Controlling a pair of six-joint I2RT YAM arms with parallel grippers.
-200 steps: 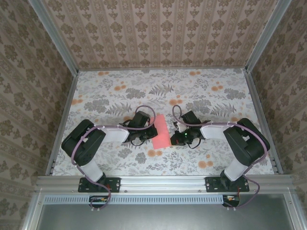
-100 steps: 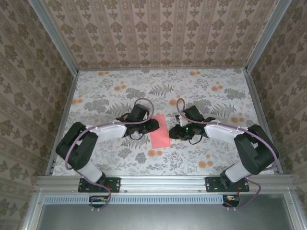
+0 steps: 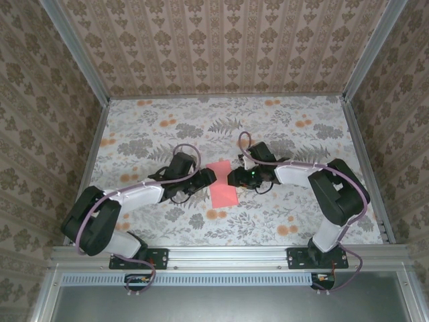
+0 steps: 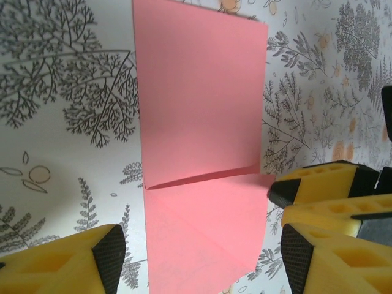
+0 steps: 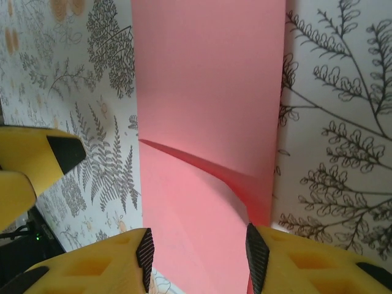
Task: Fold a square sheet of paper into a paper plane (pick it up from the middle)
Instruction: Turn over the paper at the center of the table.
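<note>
You've got the paper (image 3: 223,190) dead centre of the top view, flat on the floral table (image 3: 154,127), folded to a narrow pink strip. The left claw (image 3: 209,178) is at its left edge and the right claw (image 3: 234,178) at its right edge, tips facing each other across the strip's upper half.

Left wrist view: the paper (image 4: 202,110) runs up the middle of the frame with one crease across it, and the layer below the crease is slightly lifted. The claw (image 4: 199,252) is spread, fingers (image 4: 67,263) outside both long edges, pinching nothing.

Right wrist view: the paper (image 5: 208,79) has a slanted raised fold mid-frame. The claw (image 5: 199,257) is spread, pads (image 5: 146,254) at the bottom of the frame, either side of the strip. You can't tell here whether they touch it.
</note>
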